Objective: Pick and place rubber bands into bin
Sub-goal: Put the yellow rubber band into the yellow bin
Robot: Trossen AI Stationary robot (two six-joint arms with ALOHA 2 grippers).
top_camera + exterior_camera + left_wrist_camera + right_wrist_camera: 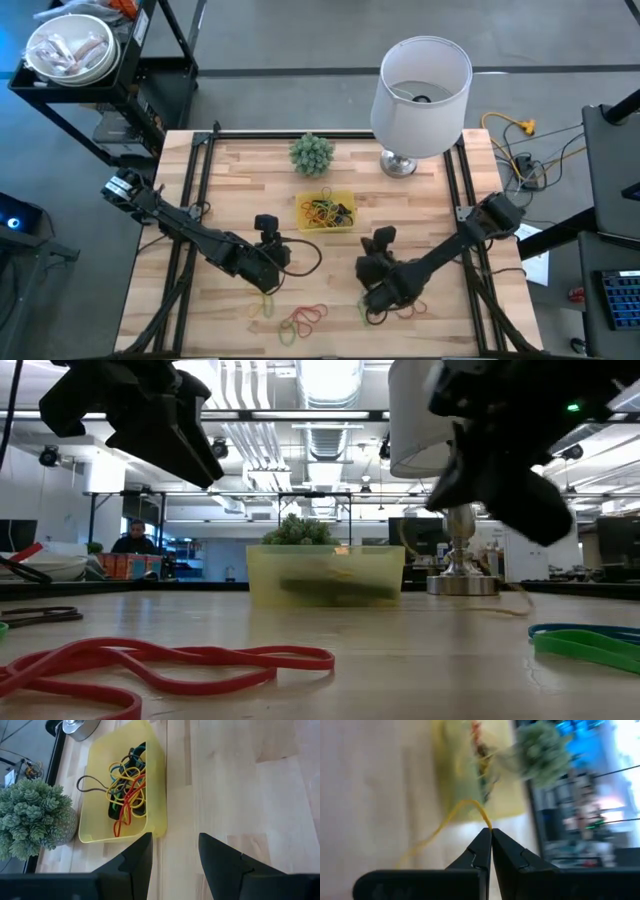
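The small shallow yellow plastic bin [327, 212] sits near the middle of the light wooden tabletop [230, 170], a bit toward the far edge, w/ a tangle of thin rubber bands in yellow, red, black and brown [126, 785] inside; one brown loop hangs over its wall. Just beyond it, at the far edge, stand a little green plant [312, 154] and a white-shaded lamp on a metal foot [420, 85].

Right gripper [491, 834] is off the surface, between the bin and the near edge, right of centre; fingers pinched together on a thin yellow rubber band [455, 815] that trails down from the tips. Left gripper [175, 847] hovers left of centre, fingers apart, nothing between them, pointing at the bin.

More loose bands lie along the near edge: red and orange loops [305, 318], a yellow-green one [264, 305] by the left gripper, green and blue ones [585, 640] under the right arm.
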